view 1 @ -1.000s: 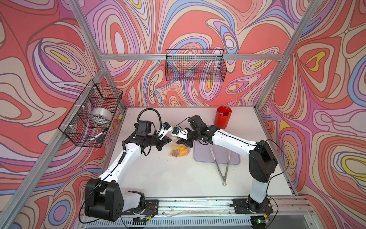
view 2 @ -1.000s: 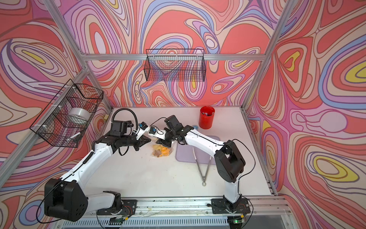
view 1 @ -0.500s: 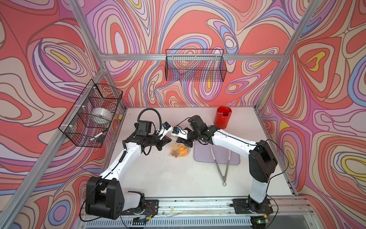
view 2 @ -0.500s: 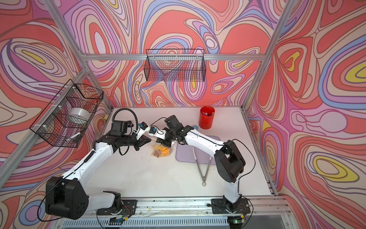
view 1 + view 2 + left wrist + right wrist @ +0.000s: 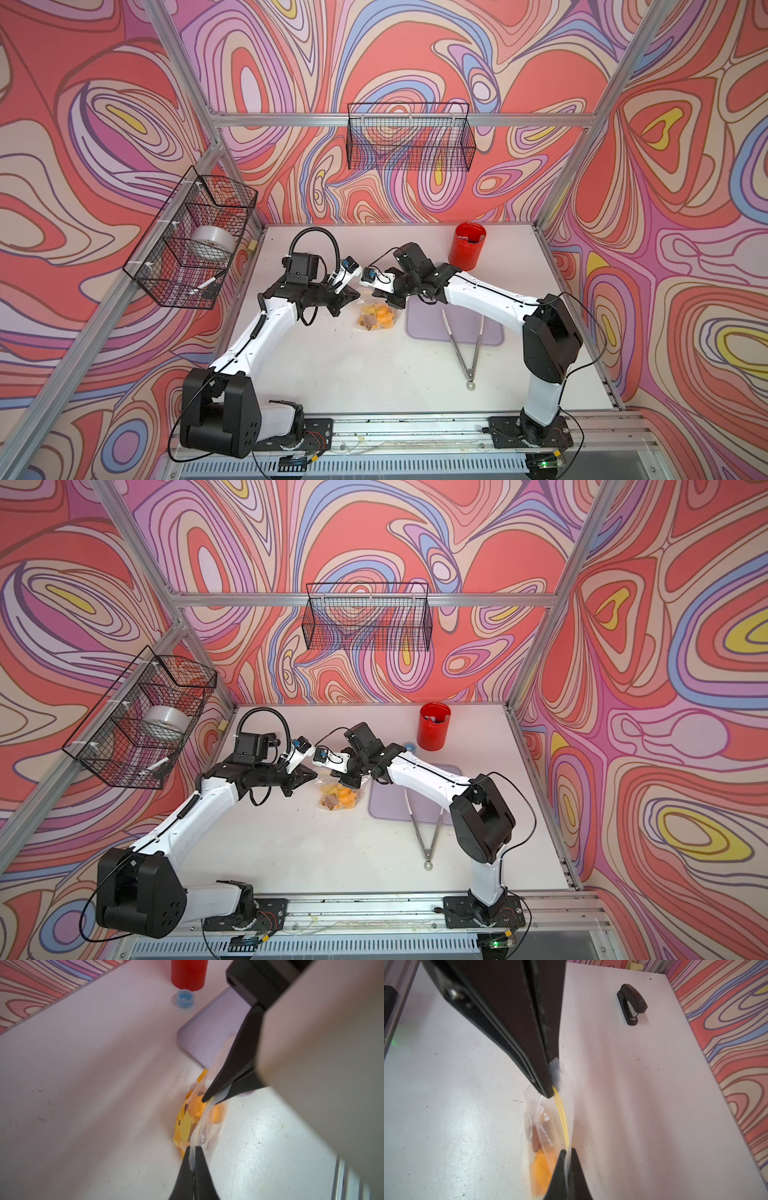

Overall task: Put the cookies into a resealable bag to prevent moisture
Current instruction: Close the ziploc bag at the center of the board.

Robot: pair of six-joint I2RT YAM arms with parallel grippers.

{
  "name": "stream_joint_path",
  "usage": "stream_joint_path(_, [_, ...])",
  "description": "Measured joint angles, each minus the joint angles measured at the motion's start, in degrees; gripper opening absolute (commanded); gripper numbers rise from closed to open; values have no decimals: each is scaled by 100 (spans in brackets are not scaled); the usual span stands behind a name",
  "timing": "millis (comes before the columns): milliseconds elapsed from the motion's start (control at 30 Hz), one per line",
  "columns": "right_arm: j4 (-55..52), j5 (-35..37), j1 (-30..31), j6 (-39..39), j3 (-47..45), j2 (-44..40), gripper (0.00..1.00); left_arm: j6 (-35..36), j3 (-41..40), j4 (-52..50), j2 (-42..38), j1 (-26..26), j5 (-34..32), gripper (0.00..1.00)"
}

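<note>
Now both arms angle low and inward over the white table [image 5: 374, 374] — left gripper [image 5: 193, 1159] clamped tight on the crinkly clear resealable bag [image 5: 211, 1136], orange cookies [image 5: 187, 1124] inside it; right gripper [image 5: 568, 1159] pinched on its yellow-striped rim.

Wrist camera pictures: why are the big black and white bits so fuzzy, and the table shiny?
Left wrist view: the right gripper and its white arm sit too close, so they blur; glare whitens the table. Right wrist view: the left gripper on the resealable bag blurs likewise; the stapler is sharp.
</note>
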Motion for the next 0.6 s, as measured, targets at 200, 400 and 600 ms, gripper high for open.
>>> stream_joint_path(200, [-72, 199, -15, 15, -9, -63, 0, 44, 0, -17, -2, -7, 33, 0])
stream_joint_path(400, [-129, 343, -59, 17, -9, -70, 0, 133, 0, -81, -2, -24, 66, 0])
stream_joint_path(600, [-221, 525, -129, -35, -9, -92, 0, 225, 0, -129, -2, -63, 74, 0])
